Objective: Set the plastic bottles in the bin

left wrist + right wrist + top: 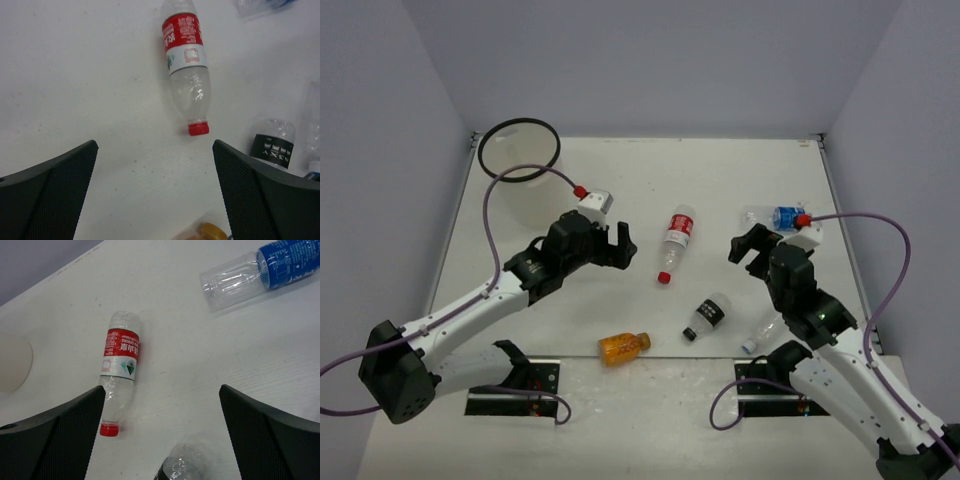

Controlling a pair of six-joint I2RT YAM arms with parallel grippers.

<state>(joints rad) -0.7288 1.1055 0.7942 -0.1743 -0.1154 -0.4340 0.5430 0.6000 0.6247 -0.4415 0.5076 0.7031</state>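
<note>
Nearest the tabletop's (pixel 620 420) near edge, a bit left of centre, the orange bottle (pixel 623 346) lies on its side. Toward the near right corner lies the plain clear bottle (pixel 763 334), partly hidden by the right arm (pixel 820 330). Betw. those two, slightly farther in, is the black-labelled bottle (pixel 708 315), on its side w/ black cap pointing to the near edge. Mid-tabletop: the red-labelled bottle (pixel 675 243) lies flat, red cap toward the near edge. Left jaws sit just left of it, spread wide, nothing betw. them; the left wrist view shows that bottle ahead of the fingers (pixel 55 190), not touching. Right jaws are off to its right, also spread wide and empty. Just beyond them, nearer the right edge, the blue-labelled bottle (pixel 775 217) lies flat, clear base toward centre, cap end hidden behind the right wrist in the top view. Farthest back, in the far left corner, the bin (pixel 519 170) stands upright, black rim up. All five bottles lie on the tabletop outside the bin, well apart from it.
</note>
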